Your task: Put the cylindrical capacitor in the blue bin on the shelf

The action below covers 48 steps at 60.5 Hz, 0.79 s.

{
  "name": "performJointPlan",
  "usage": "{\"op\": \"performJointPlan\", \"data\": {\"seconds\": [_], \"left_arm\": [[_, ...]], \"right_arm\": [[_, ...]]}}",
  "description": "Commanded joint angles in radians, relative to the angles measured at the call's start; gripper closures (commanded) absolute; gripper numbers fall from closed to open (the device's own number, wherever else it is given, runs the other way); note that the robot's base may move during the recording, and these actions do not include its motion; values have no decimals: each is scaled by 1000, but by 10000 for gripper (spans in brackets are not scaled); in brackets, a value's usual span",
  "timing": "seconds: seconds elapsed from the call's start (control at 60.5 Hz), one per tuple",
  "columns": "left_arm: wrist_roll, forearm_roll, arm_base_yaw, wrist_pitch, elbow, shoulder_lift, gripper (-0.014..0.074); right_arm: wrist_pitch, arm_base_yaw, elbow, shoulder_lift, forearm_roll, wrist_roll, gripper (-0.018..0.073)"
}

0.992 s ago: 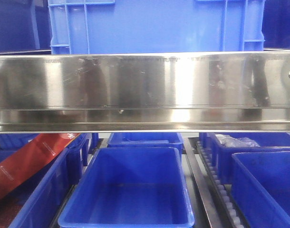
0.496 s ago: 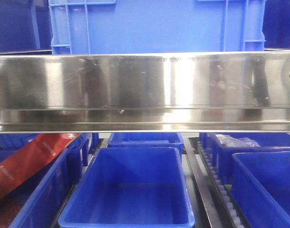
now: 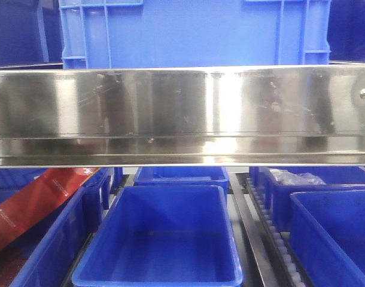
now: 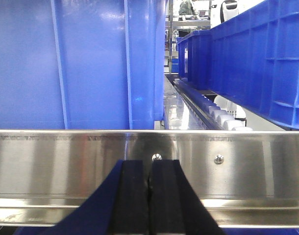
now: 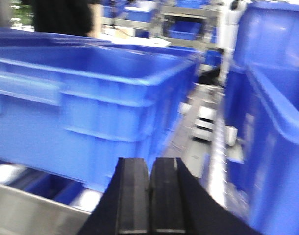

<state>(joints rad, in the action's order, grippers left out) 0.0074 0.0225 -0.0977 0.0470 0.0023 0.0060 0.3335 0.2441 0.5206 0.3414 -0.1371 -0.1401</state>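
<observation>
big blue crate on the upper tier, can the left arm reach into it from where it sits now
Probably not. The left gripper sits shut, low in front of the steel rail, and the big blue crate rises above it, its wall filling the view. The arm would have to rise over that wall first.

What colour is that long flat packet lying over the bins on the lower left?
Red packet, with small white print; front-facing view shows it best.

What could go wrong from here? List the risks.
1. Both the left gripper and the right gripper look shut with no cylindrical capacitor visible, so there may be nothing to place.
2. The left gripper sits close to the shelf's steel rail; a forward move might strike it.
3. The right wrist view is blurred, so aiming at a blue bin is uncertain.
</observation>
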Motion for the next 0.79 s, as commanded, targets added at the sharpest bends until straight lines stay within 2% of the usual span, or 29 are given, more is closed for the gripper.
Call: {"op": "performJointPlan", "data": {"seconds": [0.0,0.165,0.264,0.479,0.595,0.645,0.777], "left_arm": [[1,-6,5,-18,-2,-6,708],[1,-6,5,-18,-2,-6,708],[1,-6,5,-18,-2,-6,708],[1,-6,5,-18,-2,-6,708],[1,-6,5,-18,-2,-6,708],[1,-6,5,-18,-2,-6,708],[1,-6,5,-18,-2,-6,708]], "right_arm": [[-67,-65,-60,-28,33,54,722],[-148,-184,-211,-126,33,54,722],[-148,-214,-289,-193,33,54,722],[-156,-221,-449,-336,33,54,722],[-188,-221,-521,-341,33,54,722],[-219,-221,-521,-341,33,54,722],[-197,-221,-521,-341,33,54,722]]}}
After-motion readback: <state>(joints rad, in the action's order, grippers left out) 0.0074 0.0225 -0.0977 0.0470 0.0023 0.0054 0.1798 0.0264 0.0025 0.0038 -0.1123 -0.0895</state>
